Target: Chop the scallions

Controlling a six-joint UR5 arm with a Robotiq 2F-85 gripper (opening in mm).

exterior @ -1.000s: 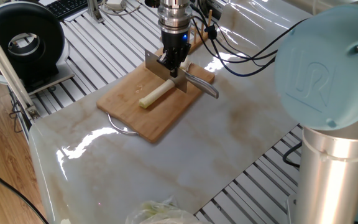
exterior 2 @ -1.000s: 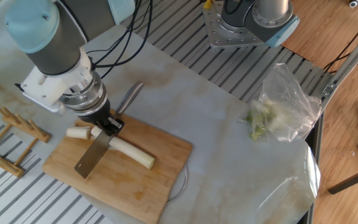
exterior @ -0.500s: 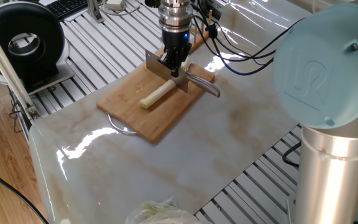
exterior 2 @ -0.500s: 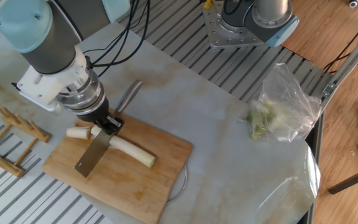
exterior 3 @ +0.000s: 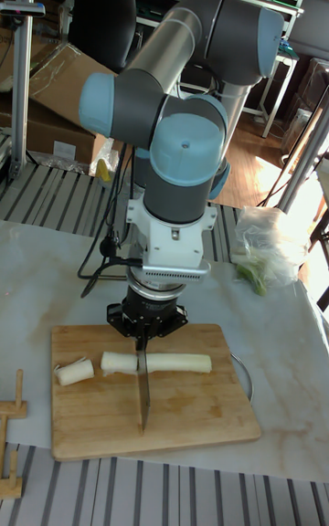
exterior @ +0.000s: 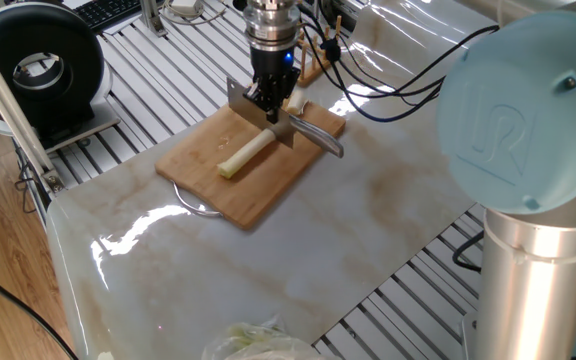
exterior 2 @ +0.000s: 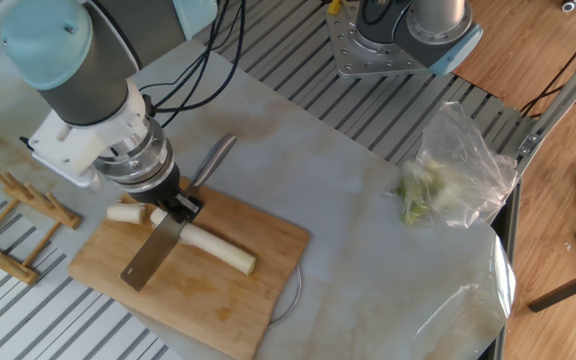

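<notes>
My arm [exterior 3: 187,78] is grey tubing with pale blue joint caps, one embossed with a UR logo. A white wrist block carries screws and a ribbed metal collar. Black cables trail off it; the gripper [exterior 2: 175,203] is black.

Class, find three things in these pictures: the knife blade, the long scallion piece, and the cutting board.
knife blade [exterior 2: 153,257], the other fixed view, middle of the flat steel.
long scallion piece [exterior 3: 178,362], tall fixed view, mid-stalk.
cutting board [exterior: 253,195], one fixed view, bare wood near the front corner.

The pincer [exterior 3: 143,332] fingertips seem hidden behind the knife [exterior 3: 143,394] blade.
</notes>
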